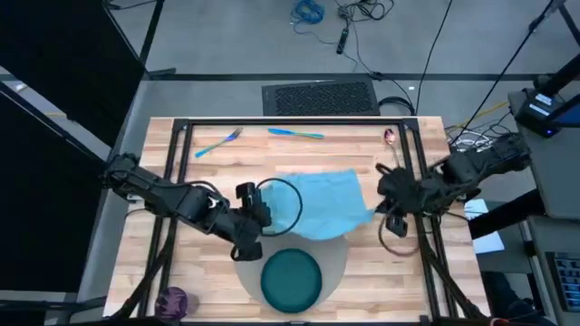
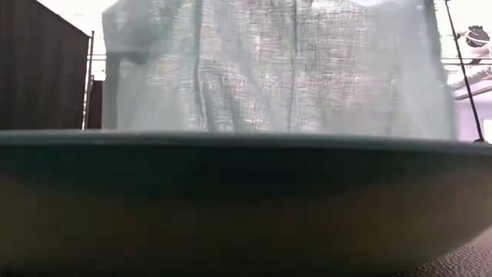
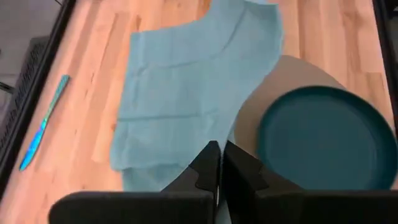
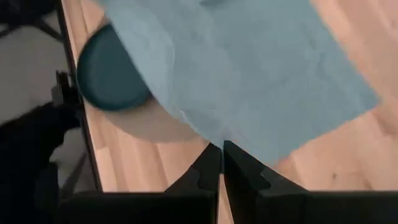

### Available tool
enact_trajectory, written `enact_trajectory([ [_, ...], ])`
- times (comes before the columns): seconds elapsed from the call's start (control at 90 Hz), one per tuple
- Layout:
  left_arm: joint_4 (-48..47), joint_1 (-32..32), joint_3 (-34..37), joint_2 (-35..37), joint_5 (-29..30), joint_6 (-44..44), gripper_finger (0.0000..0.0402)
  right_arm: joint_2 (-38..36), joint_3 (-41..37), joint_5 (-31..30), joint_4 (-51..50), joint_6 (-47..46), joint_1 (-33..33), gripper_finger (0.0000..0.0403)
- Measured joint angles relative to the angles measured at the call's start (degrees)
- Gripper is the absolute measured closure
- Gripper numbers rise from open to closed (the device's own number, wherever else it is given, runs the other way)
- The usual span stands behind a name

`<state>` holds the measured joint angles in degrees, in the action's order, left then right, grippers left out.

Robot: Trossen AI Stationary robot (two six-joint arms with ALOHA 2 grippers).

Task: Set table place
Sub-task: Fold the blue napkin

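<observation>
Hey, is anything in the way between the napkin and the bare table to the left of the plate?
Partly: the left claw and its arm hang over that patch of table, by the napkin edge. Otherwise nothing visible.

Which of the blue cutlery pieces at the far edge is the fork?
The left one: tines show at its far end and it lies tilted. The other piece, nearer the middle, is a plain straight blade, likely a knife.

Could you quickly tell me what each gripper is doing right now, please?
Left gripper: shut on the napkin edge.
Right gripper: shut on the napkin's opposite edge.
</observation>
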<state>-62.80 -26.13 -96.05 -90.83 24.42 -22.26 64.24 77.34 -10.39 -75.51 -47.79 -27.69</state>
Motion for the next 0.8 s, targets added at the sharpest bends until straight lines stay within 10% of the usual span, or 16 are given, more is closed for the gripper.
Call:
enact_trajectory([
  [0.8,-4.91,-3.15,-0.09,-5.18,-3.17,-4.25,0.0402,2.15,0.00,-10.69,-11.95,-21.18,-14.19,0.0403],
])
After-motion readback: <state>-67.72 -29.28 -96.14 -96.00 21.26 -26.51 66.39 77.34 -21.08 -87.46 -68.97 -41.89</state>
